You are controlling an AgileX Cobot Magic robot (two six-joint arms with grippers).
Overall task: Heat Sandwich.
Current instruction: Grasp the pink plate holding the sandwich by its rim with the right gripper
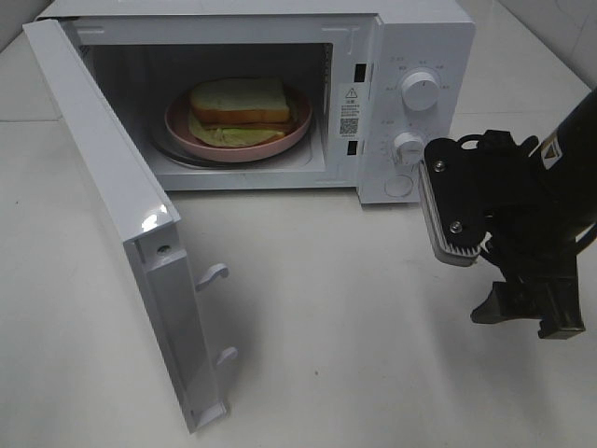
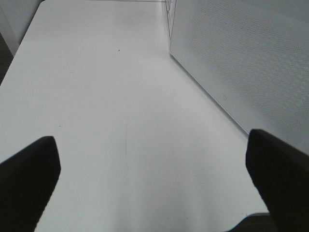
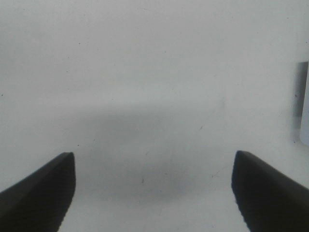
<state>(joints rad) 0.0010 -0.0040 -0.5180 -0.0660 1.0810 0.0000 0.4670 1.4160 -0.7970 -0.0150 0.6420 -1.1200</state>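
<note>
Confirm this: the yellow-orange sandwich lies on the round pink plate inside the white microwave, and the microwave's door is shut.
Wrong on the door: the exterior high view shows it swung wide open, not shut. The yellow-orange sandwich does lie on the round pink plate inside the white microwave.

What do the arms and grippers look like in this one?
The right arm is black, with a pale grey ribbed block mounted on it and thin black cables looping beside that. The right gripper and the left gripper both have plain black fingers that taper toward the tips.
</note>
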